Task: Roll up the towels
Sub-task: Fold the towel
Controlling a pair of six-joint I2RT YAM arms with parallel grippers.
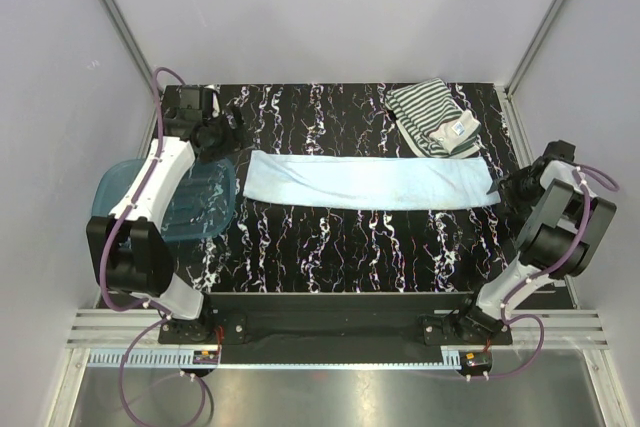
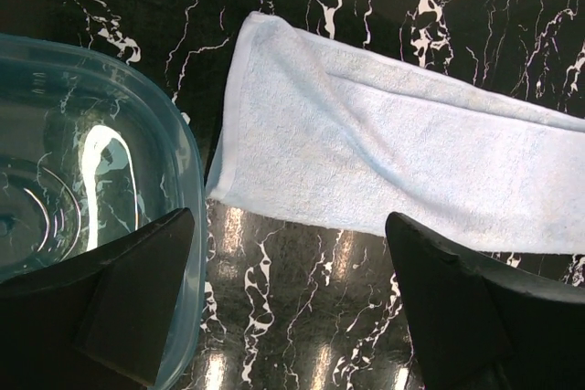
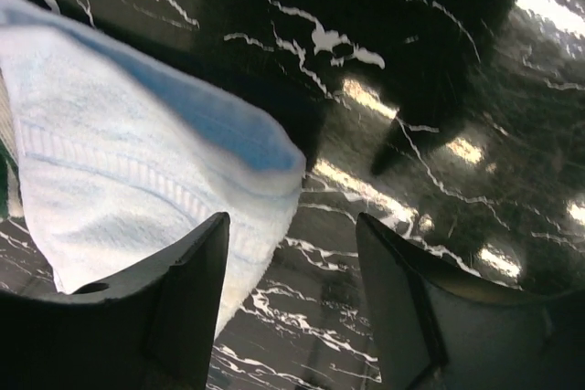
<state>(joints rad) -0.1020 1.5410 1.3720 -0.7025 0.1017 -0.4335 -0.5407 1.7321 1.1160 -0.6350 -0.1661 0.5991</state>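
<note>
Right gripper [image 3: 292,221] sits spread at the tabletop's right edge, with one end of the flat light blue towel [image 1: 365,180] partly between its fingers, not pinched. Left gripper [image 2: 288,226] gapes empty over the other end, beside the blue tub [image 1: 205,202] at the left edge. Striped towel [image 1: 432,119] lies folded near the far right corner.
</note>
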